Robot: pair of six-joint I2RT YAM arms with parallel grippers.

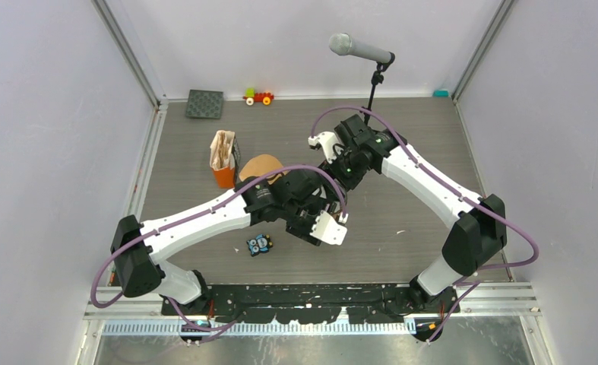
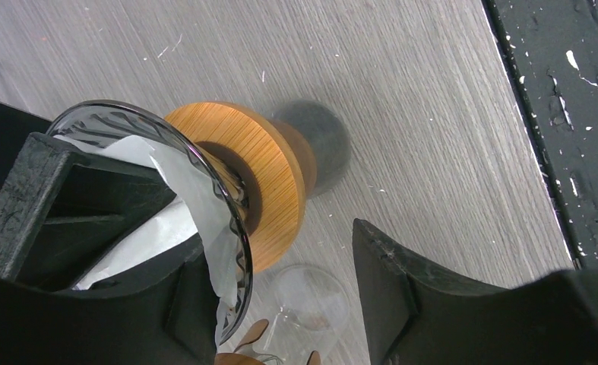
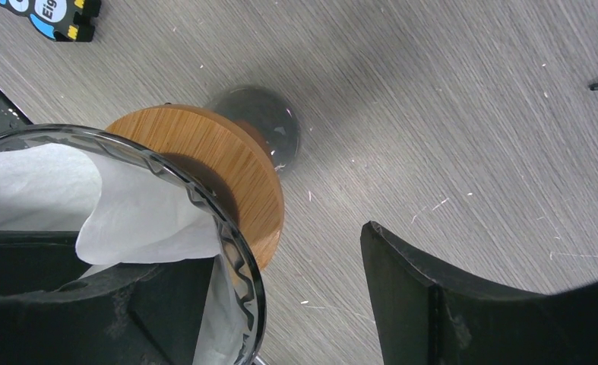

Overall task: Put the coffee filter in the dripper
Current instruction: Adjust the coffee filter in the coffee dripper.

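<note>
From above, the left arm (image 1: pixel 204 213) and right arm (image 1: pixel 425 182) pointed at each other over mid-table, hiding the dripper. What looked like spare filters stood in an orange holder (image 1: pixel 223 157) at ten o'clock from them.

In the left wrist view, the left gripper (image 2: pixel 242 205) gaped wide and gripped nothing. Its nine-o'clock finger sat inside the glass dripper (image 2: pixel 265 182) against the white coffee filter (image 2: pixel 189 205), probably to press the paper into the cone. The three-o'clock finger stood outside the rim.

In the right wrist view, the right gripper (image 3: pixel 273 251) was likewise spread and empty. One finger sat inside the cone at eight o'clock, and the filter lay just above it, apparently being seated.
</note>
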